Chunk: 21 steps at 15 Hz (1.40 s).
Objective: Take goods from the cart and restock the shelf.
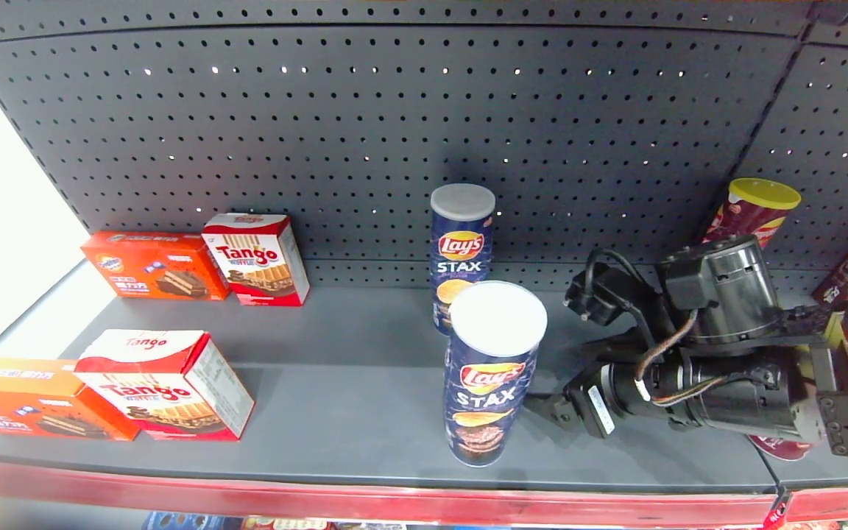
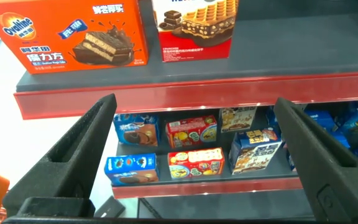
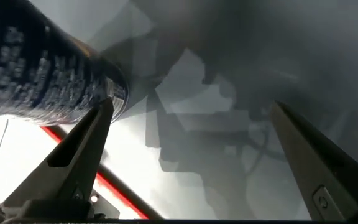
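Right wrist view: right pincer wide apart, blue can just beside one finger; left pincer wide apart.

- front can: navy, white lid
- rear can: navy, grey lid
- far can: maroon, yellow lid
- front wafer box: red and white
- shelf: dark grey, red front lip

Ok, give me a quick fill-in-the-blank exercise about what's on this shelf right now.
The front blue can has a ___ lid.
The back blue can has a ___ lid.
The red can has a ___ lid.
The left gripper is ___.
Missing words: white, grey, yellow, open.
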{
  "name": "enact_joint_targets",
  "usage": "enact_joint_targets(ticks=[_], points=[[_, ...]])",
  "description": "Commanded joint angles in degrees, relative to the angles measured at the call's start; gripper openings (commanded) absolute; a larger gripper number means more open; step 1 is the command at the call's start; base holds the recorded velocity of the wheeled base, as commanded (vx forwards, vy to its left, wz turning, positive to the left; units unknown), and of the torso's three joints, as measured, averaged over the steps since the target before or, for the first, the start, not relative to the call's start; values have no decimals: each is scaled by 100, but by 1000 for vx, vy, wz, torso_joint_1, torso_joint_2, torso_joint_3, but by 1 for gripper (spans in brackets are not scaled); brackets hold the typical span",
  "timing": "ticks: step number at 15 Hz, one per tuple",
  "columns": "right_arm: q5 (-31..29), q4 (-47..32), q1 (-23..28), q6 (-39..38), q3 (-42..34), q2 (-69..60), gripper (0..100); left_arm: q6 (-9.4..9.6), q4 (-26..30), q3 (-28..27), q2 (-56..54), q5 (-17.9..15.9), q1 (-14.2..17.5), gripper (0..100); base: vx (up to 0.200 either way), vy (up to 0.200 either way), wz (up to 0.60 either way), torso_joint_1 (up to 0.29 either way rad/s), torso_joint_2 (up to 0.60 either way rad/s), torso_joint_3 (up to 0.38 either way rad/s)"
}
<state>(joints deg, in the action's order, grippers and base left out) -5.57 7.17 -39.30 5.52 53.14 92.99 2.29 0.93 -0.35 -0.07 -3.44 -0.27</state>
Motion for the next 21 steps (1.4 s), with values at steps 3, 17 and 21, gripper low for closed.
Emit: enact_joint_targets(ticks=[3, 17, 21], points=[[3, 13, -122, 1, 153, 255, 100, 8, 4, 0, 7, 1, 0, 100, 0, 0, 0, 0, 0, 0], [21, 21, -139, 1, 223, 299, 100, 8, 4, 0, 7, 1, 0, 100, 0, 0, 0, 0, 0, 0], [30, 30, -139, 1, 206, 220, 100, -1, 4, 0, 7, 1, 0, 100, 0, 0, 0, 0, 0, 0]])
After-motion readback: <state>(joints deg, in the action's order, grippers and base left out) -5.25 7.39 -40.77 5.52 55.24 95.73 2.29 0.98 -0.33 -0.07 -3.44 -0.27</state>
